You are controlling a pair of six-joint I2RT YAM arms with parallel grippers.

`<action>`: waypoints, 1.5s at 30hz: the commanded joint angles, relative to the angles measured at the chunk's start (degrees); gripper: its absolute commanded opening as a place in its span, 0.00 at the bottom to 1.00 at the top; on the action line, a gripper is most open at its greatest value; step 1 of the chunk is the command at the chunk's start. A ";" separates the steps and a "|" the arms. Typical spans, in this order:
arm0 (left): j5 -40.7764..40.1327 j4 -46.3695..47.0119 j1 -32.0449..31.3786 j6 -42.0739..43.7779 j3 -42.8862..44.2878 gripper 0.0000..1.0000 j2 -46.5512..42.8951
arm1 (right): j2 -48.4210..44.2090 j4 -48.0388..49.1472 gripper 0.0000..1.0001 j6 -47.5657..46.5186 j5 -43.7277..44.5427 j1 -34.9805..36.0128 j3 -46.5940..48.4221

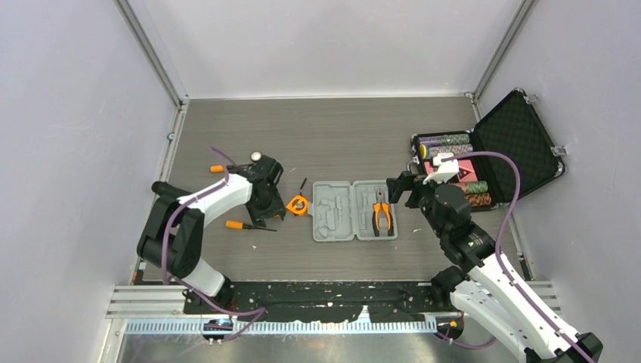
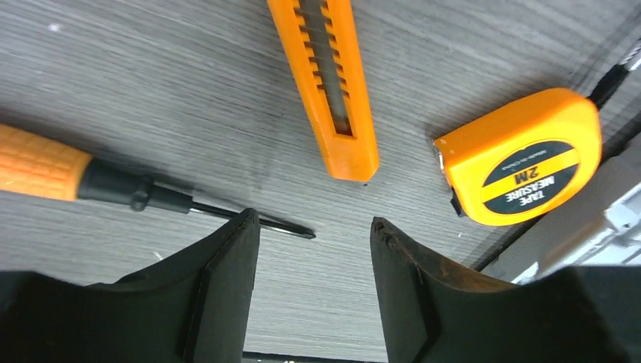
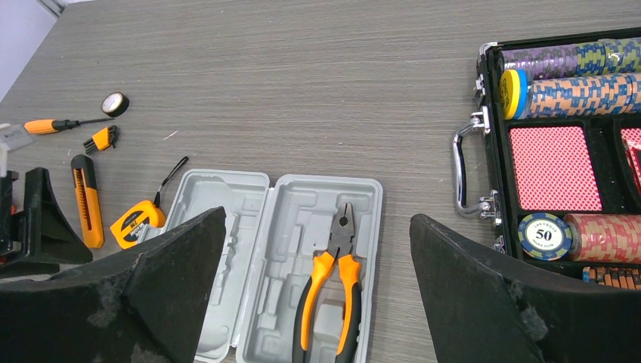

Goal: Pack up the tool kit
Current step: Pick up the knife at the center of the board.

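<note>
Grey case [image 1: 332, 212], hinged and open flat at mid-counter [image 1: 340, 136]. Its right half holds orange-and-black pliers [image 1: 382, 215]. Black case [image 1: 521, 136], at right, holds chip rows, red cards and a chip [image 3: 544, 236] marked "50". Tape measure [image 2: 521, 157], left of the grey case, reads "TAPE MEASURE 2M". Left claw [image 2: 314, 221] released over the screwdriver [image 2: 75, 178] tip. Right claw [image 3: 317, 215] spread wide, grasping nothing.

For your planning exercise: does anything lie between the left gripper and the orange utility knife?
Only the screwdriver, its tip in the gap of the open left gripper; otherwise bare table up to the utility knife.
</note>
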 commanded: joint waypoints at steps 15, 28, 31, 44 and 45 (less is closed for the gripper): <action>-5.44 3.62 9.03 0.82 9.54 0.56 8.66 | -0.44 2.37 0.96 -0.62 0.96 0.17 0.44; -0.61 4.61 9.26 1.75 3.28 0.17 4.77 | 0.19 2.31 0.96 -0.74 0.50 0.18 0.64; -0.43 4.66 9.17 3.42 1.99 0.09 1.00 | 0.78 1.88 0.96 -0.84 -0.16 0.16 0.99; -1.17 8.17 3.60 25.03 6.37 0.00 -13.24 | 5.35 -1.65 0.95 -1.84 -7.45 0.19 5.87; -1.16 8.85 2.57 27.89 6.73 0.00 -14.45 | 6.28 -2.76 0.95 -1.78 -7.88 0.21 7.05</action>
